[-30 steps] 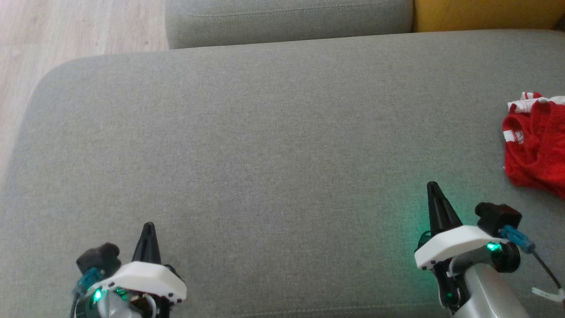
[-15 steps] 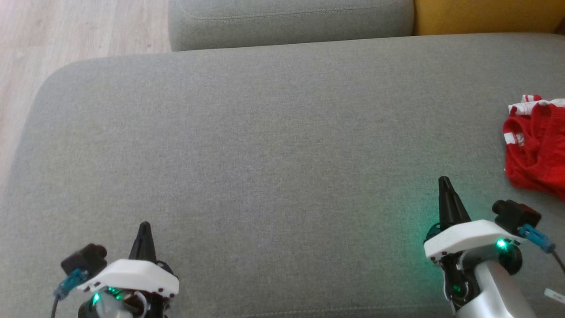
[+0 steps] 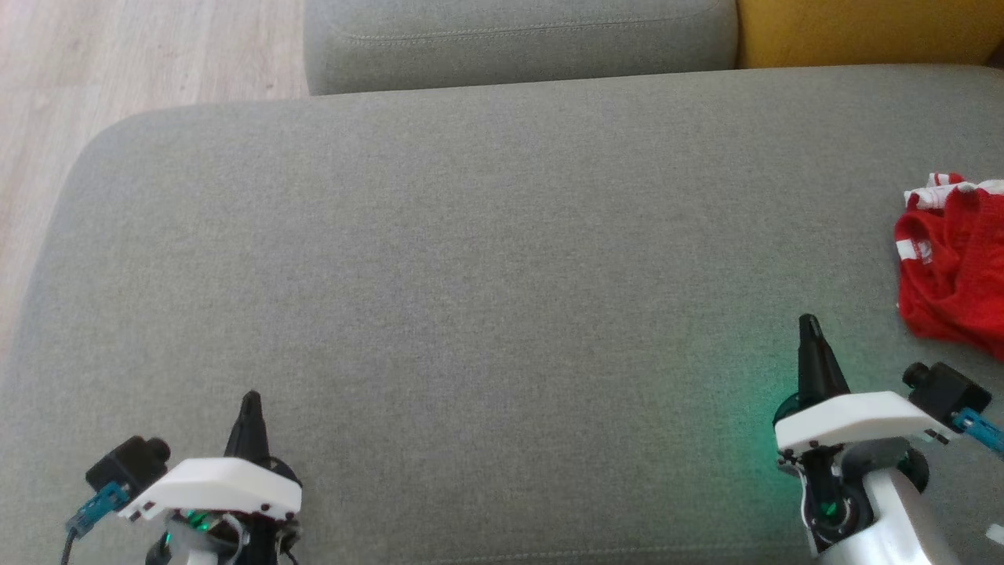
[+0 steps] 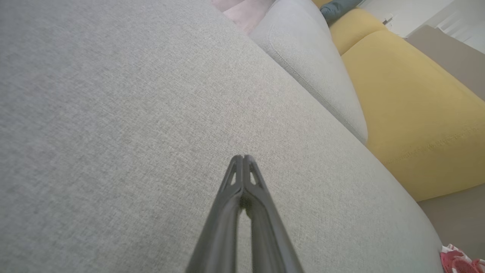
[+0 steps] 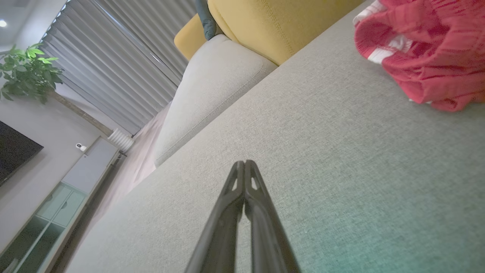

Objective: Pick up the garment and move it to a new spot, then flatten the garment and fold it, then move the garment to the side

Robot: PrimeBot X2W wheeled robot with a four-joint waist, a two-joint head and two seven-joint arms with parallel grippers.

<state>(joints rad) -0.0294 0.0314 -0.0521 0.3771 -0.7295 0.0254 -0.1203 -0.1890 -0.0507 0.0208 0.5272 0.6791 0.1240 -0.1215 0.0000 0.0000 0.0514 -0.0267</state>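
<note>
Plainly, the red garment (image 3: 953,267) lies bunched at the far right edge of the head view, on the grey sofa seat (image 3: 486,259), and the frame cuts part of it off. It looks rumpled rather than squarely folded (the right wrist view shows loose ridges and a white-striped hem turned up). Lying at the side would suit either a heap waiting to be picked up or a bundle already set aside, and the pictures do not settle which.

The left gripper (image 3: 251,402) sits at lower left and the right gripper (image 3: 809,323) at lower right. Each has its fingers pressed together with nothing between them, and both are well apart from the cloth.

Against the frame a second ago, the whole view has slid down a little, so the camera has moved. Beyond that, the right gripper has drifted rightward in the picture, toward the garment's side, and the left gripper has edged leftward.
</note>
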